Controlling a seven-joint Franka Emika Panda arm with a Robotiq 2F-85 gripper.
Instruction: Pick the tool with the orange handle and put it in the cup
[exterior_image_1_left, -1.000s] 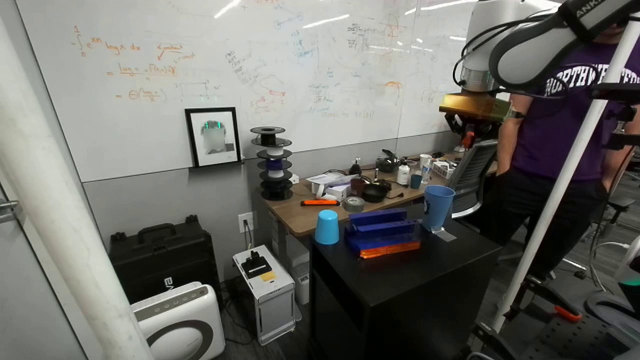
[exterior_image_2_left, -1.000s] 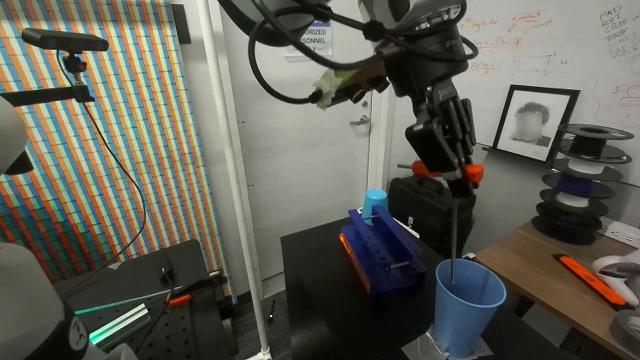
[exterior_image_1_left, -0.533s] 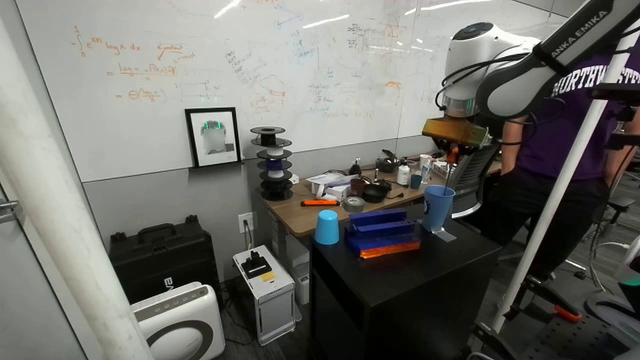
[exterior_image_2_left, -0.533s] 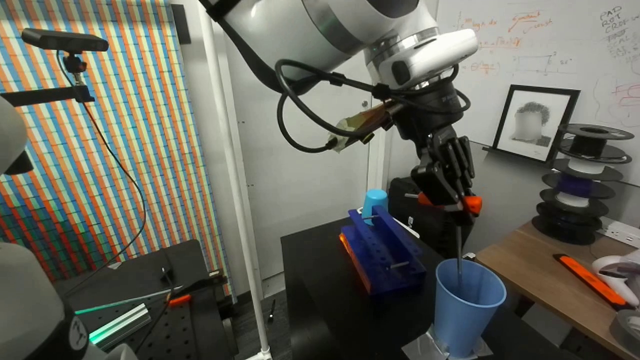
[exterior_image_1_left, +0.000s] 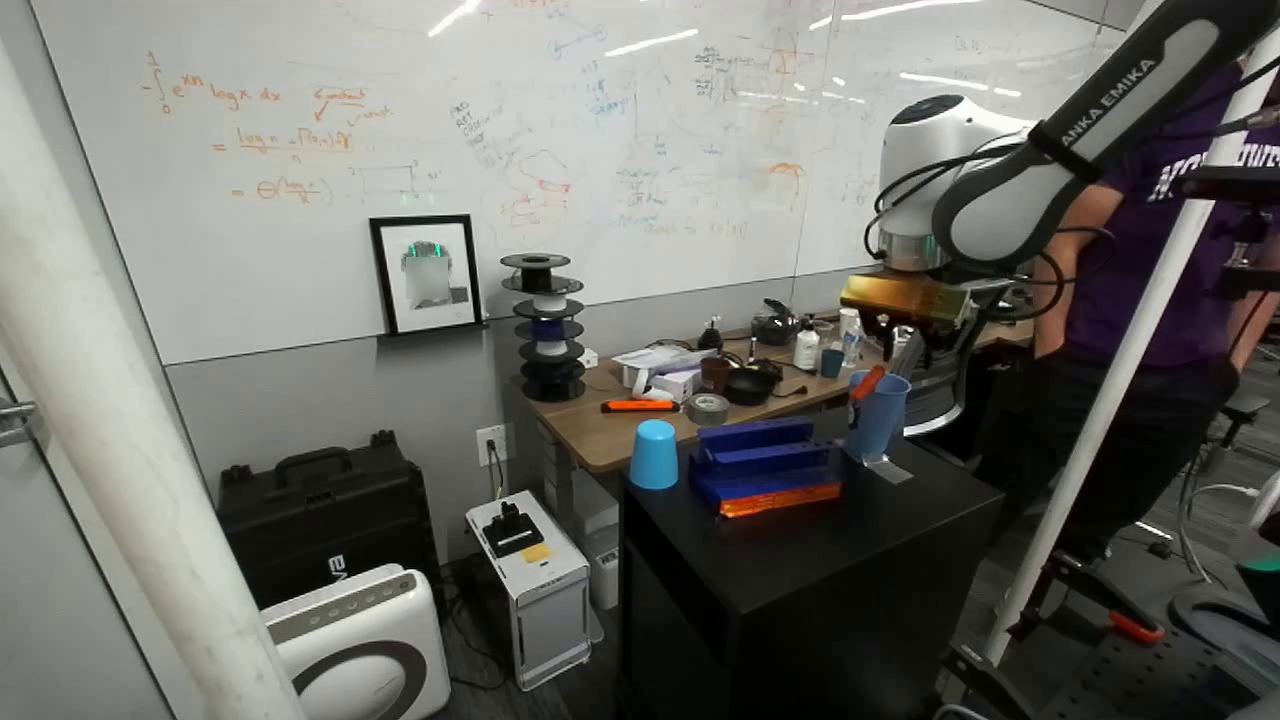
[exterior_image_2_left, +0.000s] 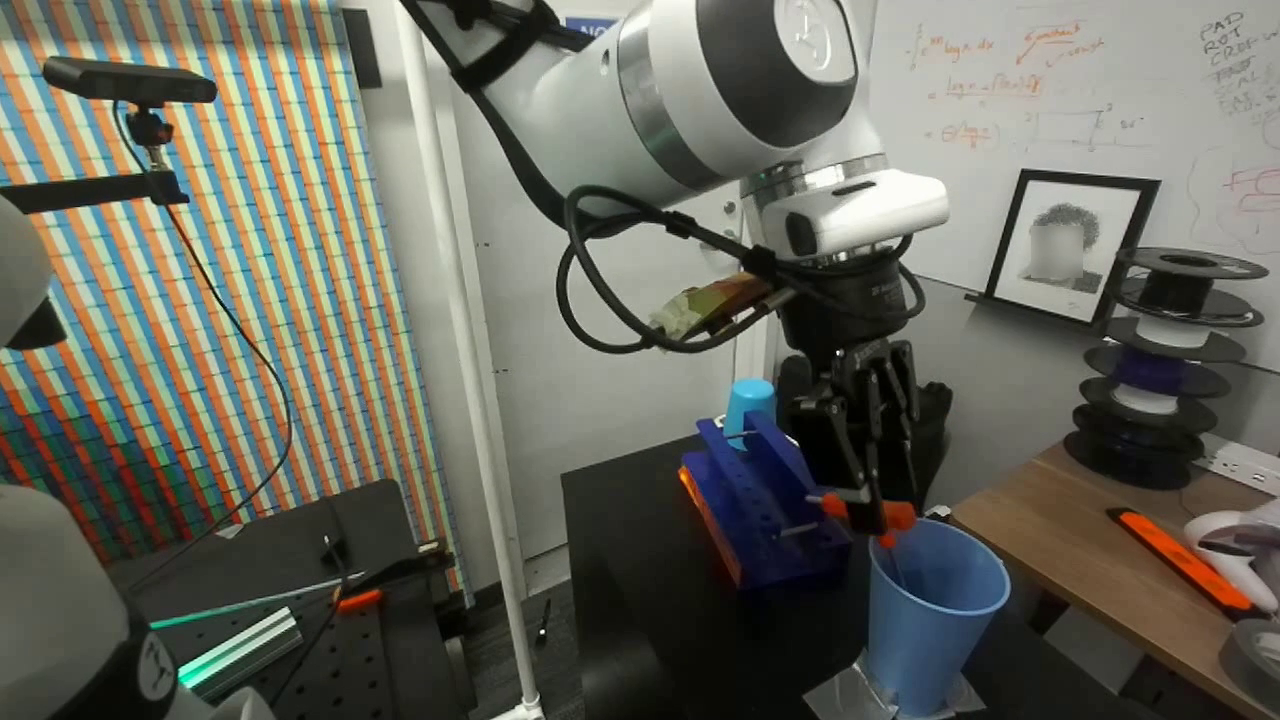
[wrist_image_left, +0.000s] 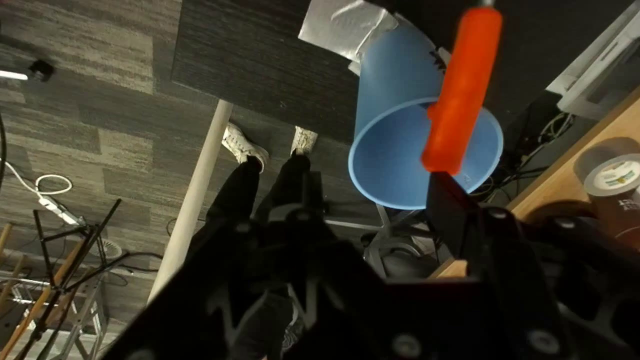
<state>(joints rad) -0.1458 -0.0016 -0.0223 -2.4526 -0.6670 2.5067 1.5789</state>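
The T-handle tool (wrist_image_left: 462, 92) has just been let go; half a second ago it hung in the gripper (wrist_image_left: 378, 192) with only part of its shaft inside the mid-blue plastic cup (exterior_image_2_left: 925, 645); now the orange handle (exterior_image_1_left: 867, 383) is down at about rim level, slanting in an exterior view, and the fingers (wrist_image_left: 450, 215) stand wide apart with part of the cup's mouth showing between them; the shaft goes down inside the cup. For the task this reads as the release, with the placing all but done; what seems left is to back the gripper away cleanly, since one fingertip looks very close to the handle's end, and whether they touch I cannot tell; a sideways drag there could catch the handle and lever the shaft back out, though the silver tape (wrist_image_left: 345, 27) at the cup's foot should help hold it on the bench (exterior_image_2_left: 640, 510).

As for the tool itself: the handle is a bright red-orange, rounded bar set crosswise to the thin shaft, with a short stub on its side and a bit of bare metal jutting from one end; probably a hex key, though the tip is hidden; the handle lies over one side of the rim, partly beyond it; the shaft leans, a fine dark line against the blue inner wall.
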